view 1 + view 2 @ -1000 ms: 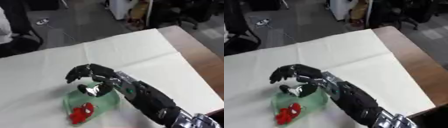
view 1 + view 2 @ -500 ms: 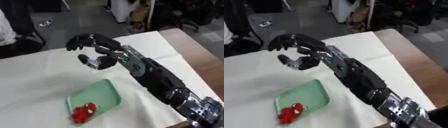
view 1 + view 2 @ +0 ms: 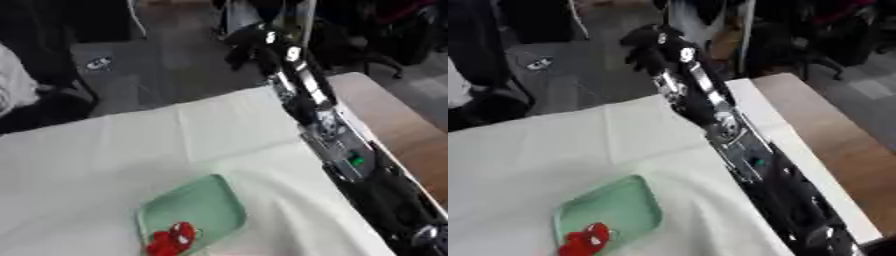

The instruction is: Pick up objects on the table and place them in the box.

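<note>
In the left eye view, the green tray (image 3: 194,212) lies on the white-clothed surface (image 3: 96,155), a red object (image 3: 171,239) at its near end. The right arm stretches far beyond the tray, its hand (image 3: 249,44) past the surface's far edge; I cannot tell whether the fingers are curled.

In the right eye view, the hand (image 3: 651,46) hangs equally far from the tray (image 3: 614,212). The risk: coming back down, the long forearm could clip the tray or drag the cloth.

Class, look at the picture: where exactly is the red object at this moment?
The red object lies in the near corner of the green tray, low and left of centre on the white-covered table, well away from the right hand stretched beyond the far edge.
</note>
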